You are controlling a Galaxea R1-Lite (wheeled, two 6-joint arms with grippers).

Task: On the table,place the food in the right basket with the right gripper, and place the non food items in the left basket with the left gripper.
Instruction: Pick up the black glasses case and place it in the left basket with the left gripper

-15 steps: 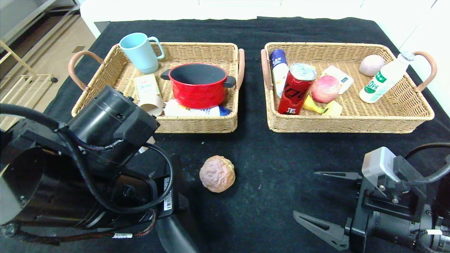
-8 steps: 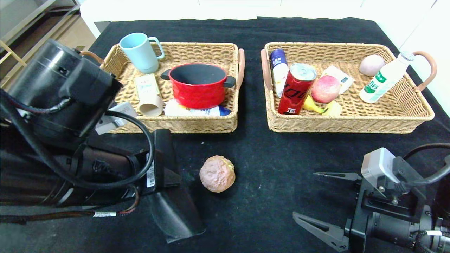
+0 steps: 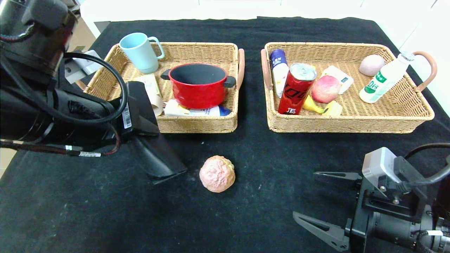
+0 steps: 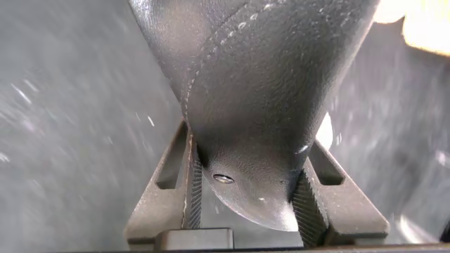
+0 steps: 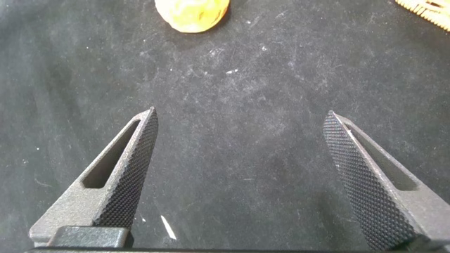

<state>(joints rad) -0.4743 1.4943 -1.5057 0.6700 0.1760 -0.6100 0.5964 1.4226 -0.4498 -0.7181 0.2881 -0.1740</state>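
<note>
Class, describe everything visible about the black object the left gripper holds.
The black object looks like grained leather or leatherette with a stitched seam, seen in the left wrist view. It widens away from the grip. The left gripper is clamped on its narrow, rounded end, which carries a small rivet. It hangs tilted above the black tablecloth, in front of the left basket.

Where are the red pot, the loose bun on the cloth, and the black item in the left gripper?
red pot (image 3: 197, 90): head view, front wall.
bun (image 3: 217, 173): head view, top.
black item (image 4: 253, 91): left wrist view, its middle.

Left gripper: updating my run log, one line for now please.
left gripper shut on black case, beside left basket | right gripper open, parked | bun on table
</note>
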